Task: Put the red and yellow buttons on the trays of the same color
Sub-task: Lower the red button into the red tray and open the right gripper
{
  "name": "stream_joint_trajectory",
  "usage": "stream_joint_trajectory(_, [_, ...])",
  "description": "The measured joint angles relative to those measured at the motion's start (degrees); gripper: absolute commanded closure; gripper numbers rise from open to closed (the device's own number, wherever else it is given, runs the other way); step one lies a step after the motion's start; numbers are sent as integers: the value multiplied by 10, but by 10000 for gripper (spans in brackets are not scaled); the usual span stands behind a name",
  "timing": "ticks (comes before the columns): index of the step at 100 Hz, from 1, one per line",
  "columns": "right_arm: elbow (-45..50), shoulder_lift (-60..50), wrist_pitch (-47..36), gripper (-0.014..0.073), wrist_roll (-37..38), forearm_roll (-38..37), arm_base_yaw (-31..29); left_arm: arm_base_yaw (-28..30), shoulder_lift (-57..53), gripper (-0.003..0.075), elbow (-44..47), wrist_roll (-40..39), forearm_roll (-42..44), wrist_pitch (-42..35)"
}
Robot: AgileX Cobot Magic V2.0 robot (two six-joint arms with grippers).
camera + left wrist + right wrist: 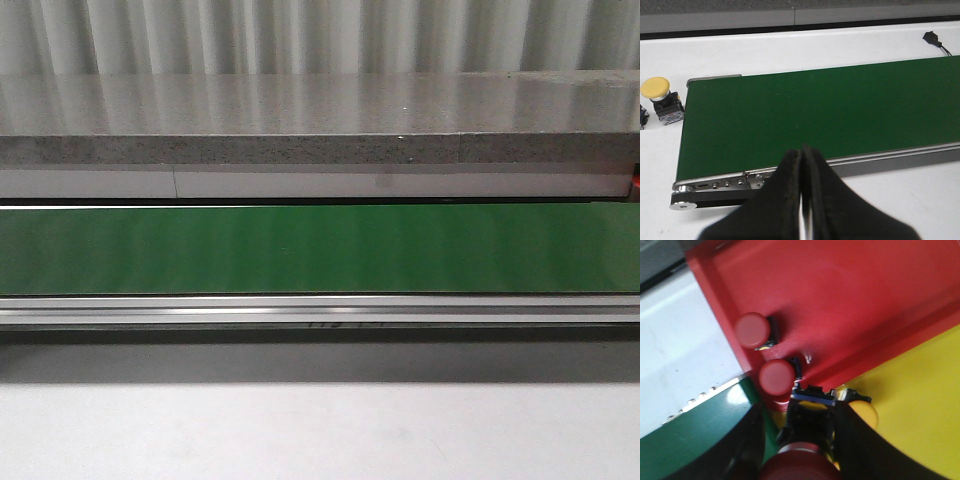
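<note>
a red button (799,467) is held in the right end effector (805,440) above the red tray (850,300) edge; left end effector (802,200) is closed, empty.

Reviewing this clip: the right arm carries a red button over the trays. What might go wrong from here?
1. The held red button hangs near the border between the red tray and yellow tray; released here, it may land on yellow.
2. Two red buttons crowd the red tray's near edge, so the drop could knock them.
3. A yellow button sits off the belt's end beside the shut left gripper, unsorted.
</note>
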Motion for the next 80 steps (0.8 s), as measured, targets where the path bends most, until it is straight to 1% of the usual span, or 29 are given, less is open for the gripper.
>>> stream_joint_trajectory(12, [0,22,-12,452,0,0,-6,0,0,740,0,0,0,0])
stream_joint_trajectory(46, [0,99,-112,452,2,48,-7,0,0,740,0,0,0,0])
stream_joint_trajectory(80, [0,160,-188,452,3,53,-7,0,0,740,0,0,0,0])
